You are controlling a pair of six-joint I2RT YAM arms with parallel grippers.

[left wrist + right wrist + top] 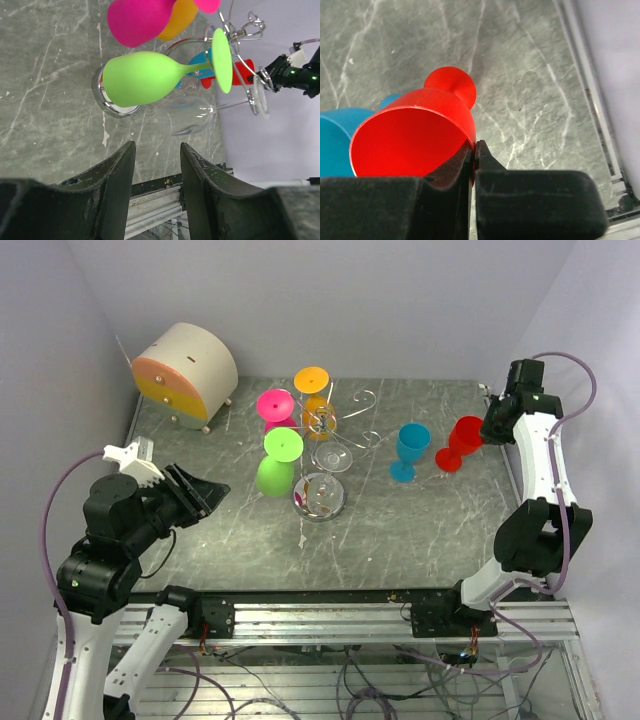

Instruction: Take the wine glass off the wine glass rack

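Rack (322,426) stands mid-tabletop (450,530): silver wire, curled hook arms round a central post, round shiny chrome base (106,106). Four glasses hang upside down from the hooks: green glass (277,468) on the near left, pink glass (275,406) behind it, orange glass (314,388) at the back, clear glass (337,457) on the near right. Some hooks on the right side are bare.

Off the rack, right of it: blue glass (410,452) and red glass (462,443), both upright, close together. Right jaws are pinched closed on the red glass's rim, one finger inside the bowl, one outside.

Left jaws gape open, gripping nothing, above the tabletop's left side, pointed at the rack with the green glass straight ahead. A round drawer box (186,375) sits in the back left corner.
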